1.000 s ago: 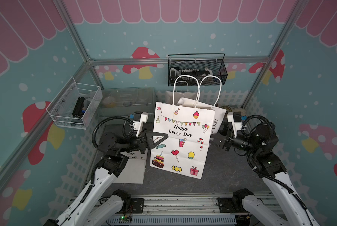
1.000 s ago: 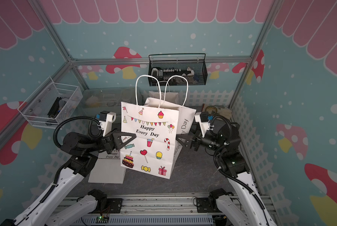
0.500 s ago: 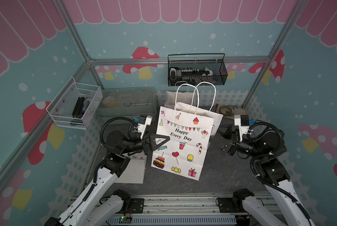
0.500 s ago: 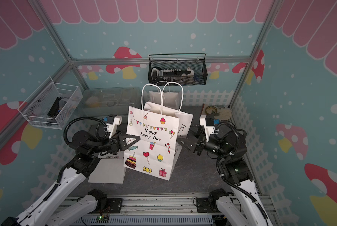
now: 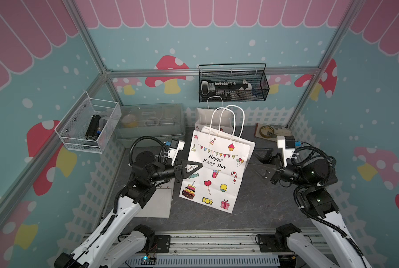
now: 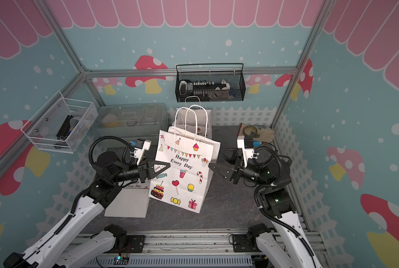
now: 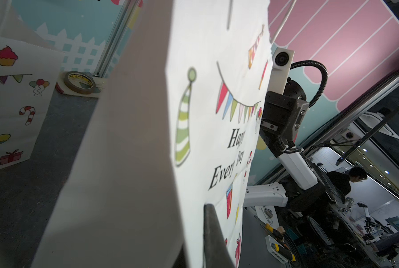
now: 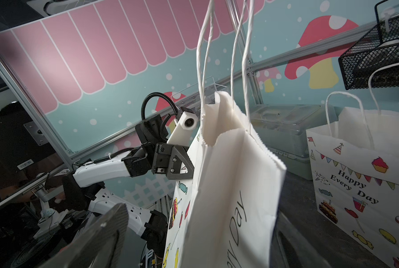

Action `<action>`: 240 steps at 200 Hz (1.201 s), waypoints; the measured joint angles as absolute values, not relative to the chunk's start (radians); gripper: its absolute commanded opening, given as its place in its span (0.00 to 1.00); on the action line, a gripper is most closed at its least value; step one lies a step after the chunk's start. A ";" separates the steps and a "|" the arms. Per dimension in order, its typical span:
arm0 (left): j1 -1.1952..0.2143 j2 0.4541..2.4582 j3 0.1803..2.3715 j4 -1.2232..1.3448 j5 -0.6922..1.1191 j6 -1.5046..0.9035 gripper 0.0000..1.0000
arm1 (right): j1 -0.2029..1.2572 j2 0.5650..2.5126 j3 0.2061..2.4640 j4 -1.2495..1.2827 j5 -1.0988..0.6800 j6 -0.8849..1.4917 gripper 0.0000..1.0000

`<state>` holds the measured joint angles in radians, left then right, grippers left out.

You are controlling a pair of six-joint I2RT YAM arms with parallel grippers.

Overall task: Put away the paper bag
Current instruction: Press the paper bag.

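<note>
Paper bag point(image 5: 217, 171) printed "Happy Every Day" hangs at the centre of both top views, upright but tilted, mouth toward the upper part of the frame. Its bottom edge hangs above the dark counter point(image 5: 258, 208).

Your left gripper point(image 5: 195, 165) reaches in from the left of the frame, jaws pinched shut on the bag's left edge about halfway up the printed face. The left wrist view shows one black finger point(image 7: 213, 236) lying against that face.

Your right gripper point(image 5: 253, 158) comes in from the right of the frame with its jaws spread wide, gripping nothing. In the right wrist view the bag's narrow side panel stands between them, and you cannot tell whether either touches the paper.

Behind the held bag, against the white fence point(image 5: 263, 116) at the upper centre, a second printed paper bag point(image 5: 202, 118) stands on the counter. A flat folded bag point(image 5: 157, 204) lies at the lower left, partly under your left arm. A roll of tape point(image 5: 266, 132) lies in the upper right corner of the counter, and a black wire basket point(image 5: 233, 90) hangs above the fence.
</note>
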<state>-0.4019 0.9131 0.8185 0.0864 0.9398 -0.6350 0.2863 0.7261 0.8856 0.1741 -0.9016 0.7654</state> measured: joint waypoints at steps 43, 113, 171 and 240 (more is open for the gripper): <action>-0.402 0.913 0.819 0.067 0.910 -0.619 0.00 | 0.300 0.734 0.883 0.183 -0.877 0.783 0.68; -0.437 0.929 0.824 0.037 0.855 -0.601 0.00 | 0.373 0.776 0.883 0.163 -0.805 0.743 0.59; -0.440 0.929 0.824 0.033 0.834 -0.593 0.00 | 0.423 0.807 0.892 0.105 -0.753 0.673 0.52; -0.460 0.930 0.824 0.025 0.806 -0.577 0.00 | 0.492 0.868 0.933 0.097 -0.716 0.636 0.48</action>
